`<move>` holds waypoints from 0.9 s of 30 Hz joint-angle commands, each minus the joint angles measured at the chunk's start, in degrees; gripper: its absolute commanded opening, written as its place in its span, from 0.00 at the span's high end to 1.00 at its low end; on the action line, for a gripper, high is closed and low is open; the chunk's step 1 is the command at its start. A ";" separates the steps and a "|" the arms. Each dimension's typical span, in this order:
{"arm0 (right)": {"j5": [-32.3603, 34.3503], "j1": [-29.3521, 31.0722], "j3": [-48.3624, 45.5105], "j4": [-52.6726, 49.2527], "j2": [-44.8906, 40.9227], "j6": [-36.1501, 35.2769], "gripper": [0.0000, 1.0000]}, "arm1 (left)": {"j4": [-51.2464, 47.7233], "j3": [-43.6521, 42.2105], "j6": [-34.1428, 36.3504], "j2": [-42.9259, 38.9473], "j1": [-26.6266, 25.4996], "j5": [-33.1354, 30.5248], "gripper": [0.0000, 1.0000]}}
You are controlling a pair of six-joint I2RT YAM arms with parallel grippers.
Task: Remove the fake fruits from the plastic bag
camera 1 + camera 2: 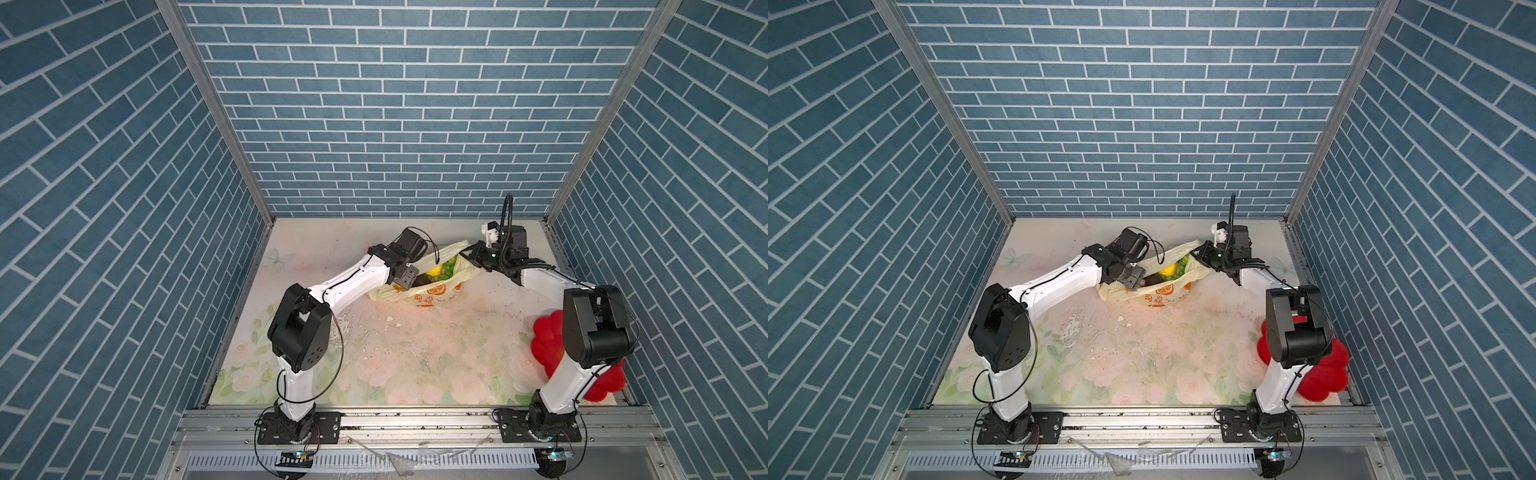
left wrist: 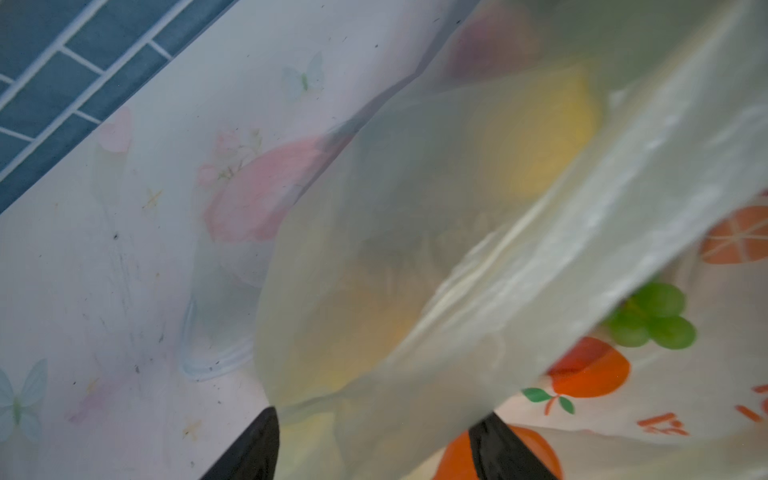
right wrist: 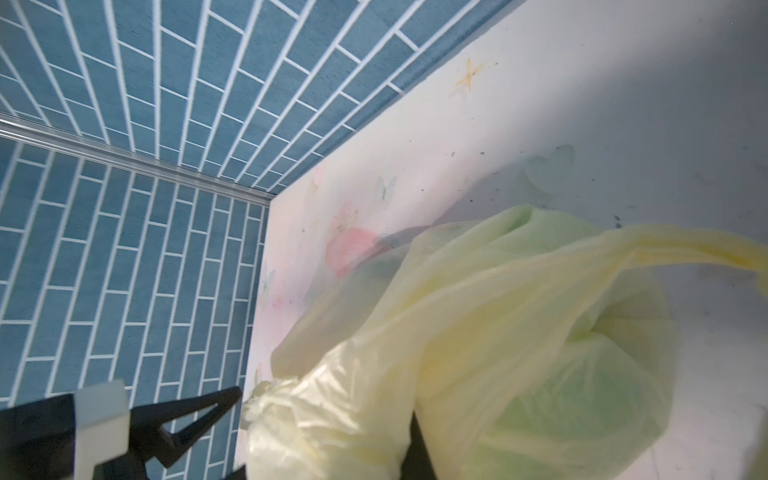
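Right pincer (image 1: 471,253) pinches the plastic bag's (image 1: 432,297) rim; left pincer (image 1: 406,282), spread, hangs nearer the fruits (image 1: 442,270), just beyond its tips.

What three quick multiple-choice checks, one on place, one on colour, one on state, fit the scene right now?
1. The red plate lies: A) beside the right arm; B) beside the left arm's base; C) against the back wall.
2. The prints on the plastic bag are: A) blue; B) orange; C) black.
3. The right hand is: A) open over the plate; B) holding a banana; C) shut on the plastic bag.

Answers: 1 A, the right arm partly hides the plate in both top views. 2 B, orange slices show on the bag's side. 3 C, the hand is closed on the bag's raised rim.
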 commanded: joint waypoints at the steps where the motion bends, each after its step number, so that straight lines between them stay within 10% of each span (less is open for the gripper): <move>1: 2.25 -0.32 2.52 -4.01 -2.26 -4.00 1.00 | 0.03 -1.00 -2.87 1.62 3.00 0.92 0.34; 19: 0.80 -0.47 11.26 -5.91 5.44 -3.85 1.00 | 16.91 -15.08 -15.81 -3.69 13.01 20.35 0.93; 27: 0.76 0.42 15.42 -8.17 7.29 -4.57 1.00 | 17.09 -19.21 -7.40 -11.20 8.77 13.23 0.34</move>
